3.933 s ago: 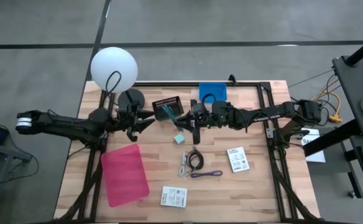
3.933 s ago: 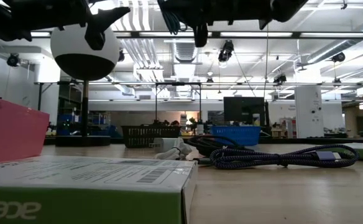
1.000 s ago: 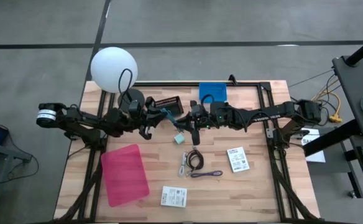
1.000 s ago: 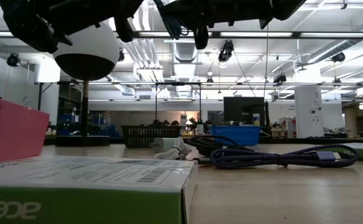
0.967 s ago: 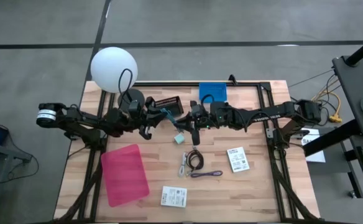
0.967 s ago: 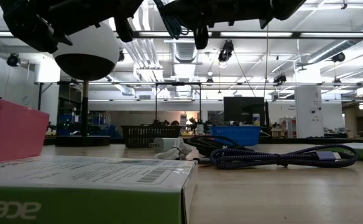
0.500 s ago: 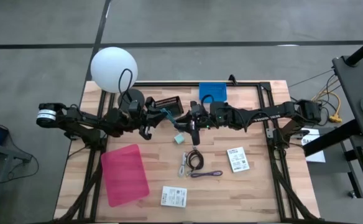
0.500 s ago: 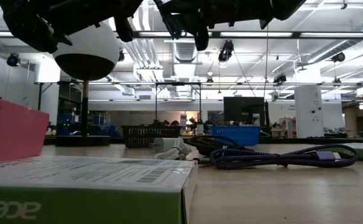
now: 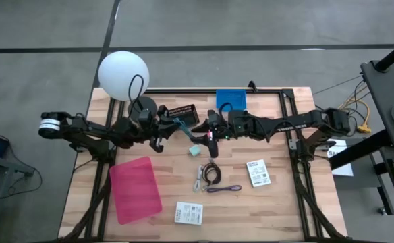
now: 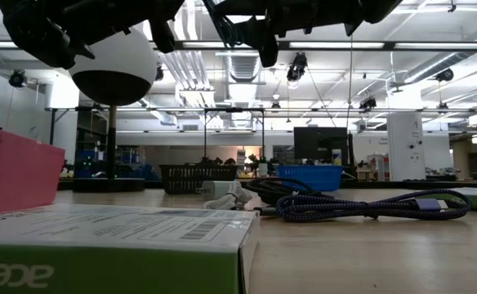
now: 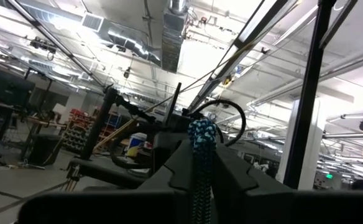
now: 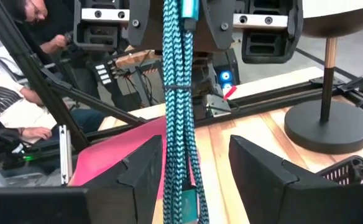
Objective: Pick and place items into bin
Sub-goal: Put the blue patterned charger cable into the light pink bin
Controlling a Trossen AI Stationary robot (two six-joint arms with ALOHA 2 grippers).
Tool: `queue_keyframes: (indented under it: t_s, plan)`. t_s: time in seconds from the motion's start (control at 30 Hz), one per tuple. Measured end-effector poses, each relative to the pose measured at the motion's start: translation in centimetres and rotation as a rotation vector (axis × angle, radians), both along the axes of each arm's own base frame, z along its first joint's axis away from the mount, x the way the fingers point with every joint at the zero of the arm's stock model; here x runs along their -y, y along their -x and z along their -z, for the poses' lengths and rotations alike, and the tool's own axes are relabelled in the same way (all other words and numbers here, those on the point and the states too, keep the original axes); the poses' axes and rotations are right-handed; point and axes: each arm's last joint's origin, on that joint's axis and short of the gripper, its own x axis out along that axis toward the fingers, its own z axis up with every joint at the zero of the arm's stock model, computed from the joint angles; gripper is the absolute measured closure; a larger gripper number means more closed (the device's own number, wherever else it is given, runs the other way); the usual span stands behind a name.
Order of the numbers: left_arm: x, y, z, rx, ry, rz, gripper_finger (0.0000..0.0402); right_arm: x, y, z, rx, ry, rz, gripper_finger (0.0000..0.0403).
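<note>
A teal braided cable (image 12: 178, 124) hangs in the air over the table's middle, held by my shut left gripper (image 9: 169, 127). My right gripper (image 9: 201, 131) faces it from the table's right, open, its fingers either side of the cable (image 12: 181, 186) without touching. Below them a pale teal cube (image 9: 193, 150) rests on the wood. A black coiled cable (image 9: 212, 174), a purple cable (image 9: 225, 190) and two white packets (image 9: 258, 173) (image 9: 188, 213) lie nearer the front. A black basket (image 9: 181, 111) and a blue bin (image 9: 231, 100) stand at the back. My left gripper pinches the bundled strands of the teal cable (image 11: 201, 158) between its two fingers, just under a teal connector (image 12: 189, 9). The fingers come from the table's left, slanting a little upward. The cable hangs straight down below them, slack, its lower end out of the picture.
A pink bin stands at the front left. A white globe lamp (image 9: 123, 74) on a black round base (image 9: 142, 106) stands at the back left. A black frame (image 9: 288, 108) runs around the table's edges. People sit beyond the table's left side.
My right gripper has opened, its fingers parting around the teal cable and letting go of it. The cable stays hanging from my left gripper. My left arm has shifted place.
</note>
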Motion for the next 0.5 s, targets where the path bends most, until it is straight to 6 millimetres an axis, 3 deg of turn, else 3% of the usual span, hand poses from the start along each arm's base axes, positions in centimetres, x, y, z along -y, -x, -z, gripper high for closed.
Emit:
queue_keyframes:
  t_s: [0.33, 0.5]
  plan:
    - [0.1, 0.5, 0.6, -0.018, -0.004, 0.009, 0.0389, 0.4, 2.1, -1.2, -0.111, 0.012, 0.012, 0.0229]
    - [0.1, 0.8, 0.8, -0.023, -0.003, 0.01, 0.0389, 0.2, 3.6, -2.9, -0.099, 0.007, 0.013, 0.0229]
